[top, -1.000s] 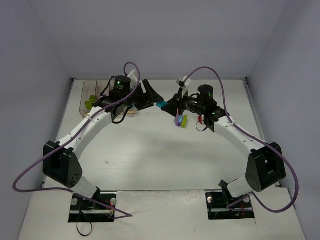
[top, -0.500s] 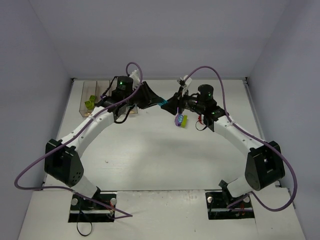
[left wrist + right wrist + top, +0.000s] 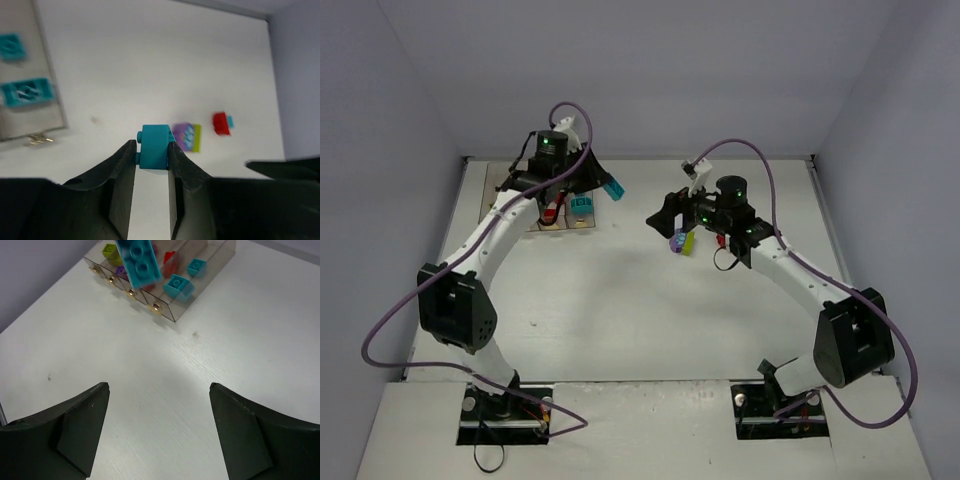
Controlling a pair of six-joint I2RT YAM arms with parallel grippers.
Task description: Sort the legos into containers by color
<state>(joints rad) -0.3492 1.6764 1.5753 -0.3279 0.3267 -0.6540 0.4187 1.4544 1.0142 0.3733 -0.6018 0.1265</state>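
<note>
My left gripper [image 3: 609, 187] is shut on a teal lego [image 3: 154, 146], holding it in the air to the right of the containers [image 3: 570, 222]. The same teal lego [image 3: 139, 262] shows at the top of the right wrist view, above the clear bins [image 3: 165, 299]. Those bins hold teal legos [image 3: 178, 286], a red one [image 3: 170, 260], a purple one [image 3: 121, 271] and a lime one [image 3: 111, 252]. My right gripper [image 3: 658, 215] stands open and empty [image 3: 159, 405] over the bare table. A purple-and-lime lego [image 3: 186, 137] and a red lego [image 3: 220, 123] lie on the table under the right wrist.
The white table [image 3: 620, 300] is walled at the back and both sides. The bins sit in the back-left corner. The right arm's dark gripper [image 3: 285, 167] juts in at the right of the left wrist view, close to the loose legos.
The teal lego passed from the right gripper to the left: the left shut on it, the right opened. The left arm then swung back and left toward the bins with it.
</note>
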